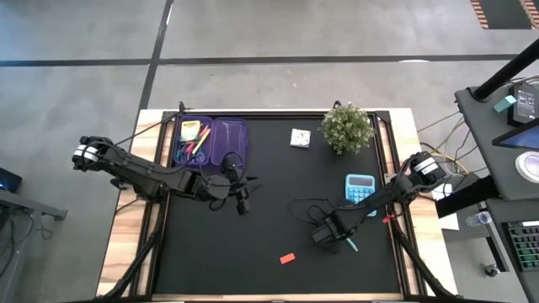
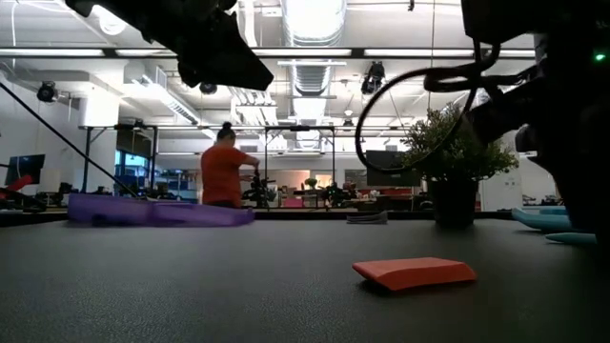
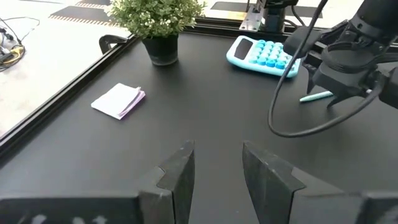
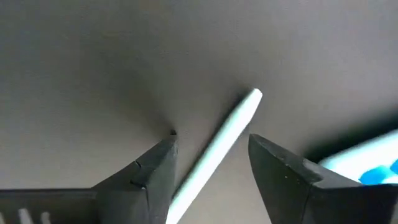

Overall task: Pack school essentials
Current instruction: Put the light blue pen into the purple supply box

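At the bench's far-left corner we see the translucent purple plastic case (image 1: 210, 140) lying open with a yellow-green crayon box (image 1: 190, 130) and pens inside. Left gripper (image 1: 242, 202) hangs just in front of it, fingers (image 3: 179, 177) apart, empty. Small white pad (image 1: 300, 138) sits near the far edge, beside the bushy green potted plant (image 1: 347, 126). Flat red eraser (image 1: 287, 258) lies near the front edge. Right gripper (image 1: 344, 238) is low over the middle-right of the bench, fingers spread either side of a thin teal pen (image 4: 219, 146), not clamped. Light-blue calculator (image 1: 360, 187) lies just beyond.
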{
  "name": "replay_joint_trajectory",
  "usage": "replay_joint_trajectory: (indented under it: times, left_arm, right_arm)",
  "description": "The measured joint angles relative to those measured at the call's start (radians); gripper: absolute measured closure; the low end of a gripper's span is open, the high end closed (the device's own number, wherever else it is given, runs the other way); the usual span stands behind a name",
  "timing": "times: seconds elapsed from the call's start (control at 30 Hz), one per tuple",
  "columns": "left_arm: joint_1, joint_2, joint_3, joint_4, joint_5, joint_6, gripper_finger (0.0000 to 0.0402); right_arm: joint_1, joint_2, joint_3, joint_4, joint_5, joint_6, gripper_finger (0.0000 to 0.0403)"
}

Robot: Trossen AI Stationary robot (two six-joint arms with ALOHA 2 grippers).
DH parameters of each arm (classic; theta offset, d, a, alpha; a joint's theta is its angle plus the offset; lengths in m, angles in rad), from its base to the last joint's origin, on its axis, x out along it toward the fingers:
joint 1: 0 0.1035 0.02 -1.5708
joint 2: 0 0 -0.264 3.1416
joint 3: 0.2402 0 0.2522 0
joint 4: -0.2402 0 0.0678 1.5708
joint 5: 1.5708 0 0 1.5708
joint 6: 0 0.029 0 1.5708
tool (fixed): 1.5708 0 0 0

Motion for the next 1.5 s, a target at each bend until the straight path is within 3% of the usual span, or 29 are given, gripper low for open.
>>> replay_joint_trajectory:
  times: [0.5,0.7,0.9,1.07,1.2,1.37,1.5]
  left_arm:
    - [-0.001,0.0,0.003,0.002,-0.022,-0.012,0.0285]
    - [-0.023,0.028,-0.005,0.148,-0.024,-0.028,0.0285]
    - [-0.083,0.105,-0.054,0.392,-0.019,0.091,0.0285]
    - [-0.087,0.133,-0.067,0.475,0.003,0.104,0.0285]
    - [-0.087,0.134,-0.066,0.504,0.029,0.125,0.0285]
    - [-0.087,0.134,-0.065,0.6,0.041,0.175,0.0285]
    - [-0.087,0.133,-0.066,0.642,0.062,0.182,0.0285]
  right_arm:
    - [0.001,0.006,-0.019,0.107,-0.003,-0.018,0.037]
    - [0.001,-0.002,-0.02,0.123,0.008,-0.124,0.0387]
    - [0.001,-0.14,-0.039,0.205,0.215,-0.288,0.0388]
    - [-0.027,-0.323,-0.124,0.511,0.307,-0.458,0.0388]
    - [-0.057,-0.453,-0.238,0.898,0.357,-0.662,0.0389]
    - [-0.106,-0.517,-0.379,1.434,0.351,-0.874,0.0389]
    - [-0.117,-0.524,-0.439,1.636,0.341,-0.917,0.039]
